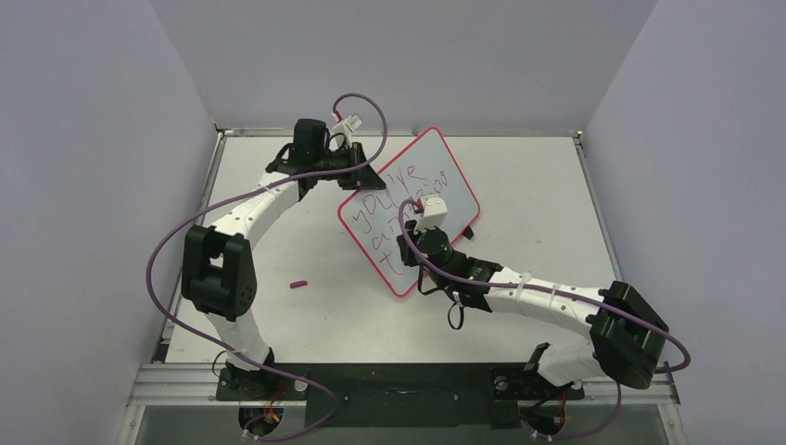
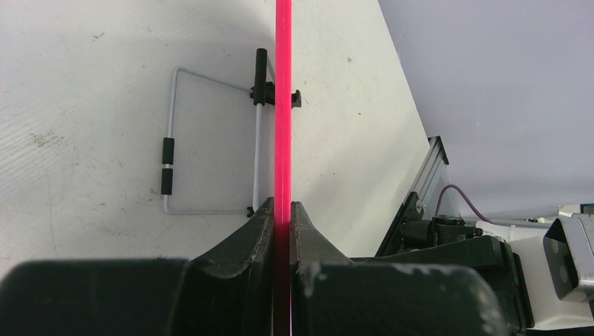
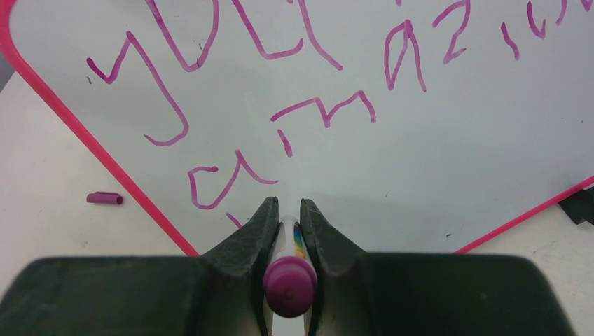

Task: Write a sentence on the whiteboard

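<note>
The whiteboard (image 1: 450,181), white with a red-pink rim, stands tilted at the table's middle. My left gripper (image 1: 363,176) is shut on its upper left edge. In the left wrist view the rim (image 2: 283,105) runs edge-on between the fingers of that gripper (image 2: 282,206). The sentence (image 1: 400,209) is in purple lines, and in the right wrist view the sentence (image 3: 280,119) reads roughly "you're" over "amazin". My right gripper (image 1: 408,248) is shut on a white marker with a purple end (image 3: 288,276), held at the board's (image 3: 434,154) lower part. A short stroke lies by that gripper (image 3: 287,204). The marker's tip is hidden.
A purple marker cap (image 1: 298,285) lies on the table left of the board, and the cap (image 3: 105,198) also shows in the right wrist view. A white wire stand (image 2: 210,140) with black sleeves props the board from behind. Purple walls close in the table.
</note>
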Robot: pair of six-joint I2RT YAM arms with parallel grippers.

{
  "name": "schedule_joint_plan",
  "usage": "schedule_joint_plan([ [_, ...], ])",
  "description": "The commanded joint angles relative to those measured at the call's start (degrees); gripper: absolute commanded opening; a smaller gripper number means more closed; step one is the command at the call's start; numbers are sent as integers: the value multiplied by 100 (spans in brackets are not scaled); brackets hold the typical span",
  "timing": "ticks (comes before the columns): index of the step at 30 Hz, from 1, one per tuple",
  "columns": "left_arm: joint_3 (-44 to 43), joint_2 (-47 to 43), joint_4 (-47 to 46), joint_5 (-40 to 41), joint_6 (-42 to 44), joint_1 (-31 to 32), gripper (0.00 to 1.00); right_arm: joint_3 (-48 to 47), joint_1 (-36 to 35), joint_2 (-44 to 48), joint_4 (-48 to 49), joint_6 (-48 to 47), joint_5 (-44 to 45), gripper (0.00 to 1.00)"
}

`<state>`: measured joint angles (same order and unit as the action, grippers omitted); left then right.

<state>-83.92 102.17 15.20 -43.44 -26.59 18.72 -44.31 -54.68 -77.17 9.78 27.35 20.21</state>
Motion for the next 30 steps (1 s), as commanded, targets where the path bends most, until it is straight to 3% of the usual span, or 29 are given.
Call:
schedule_joint_plan([
  [1,-106,-436,-415,-304,-133,26,0,-267,85,-110,225,-93,79,0],
  [30,-88,-460,-435,-286,-159,34,0,917,115,-142,645,342,-17,0],
])
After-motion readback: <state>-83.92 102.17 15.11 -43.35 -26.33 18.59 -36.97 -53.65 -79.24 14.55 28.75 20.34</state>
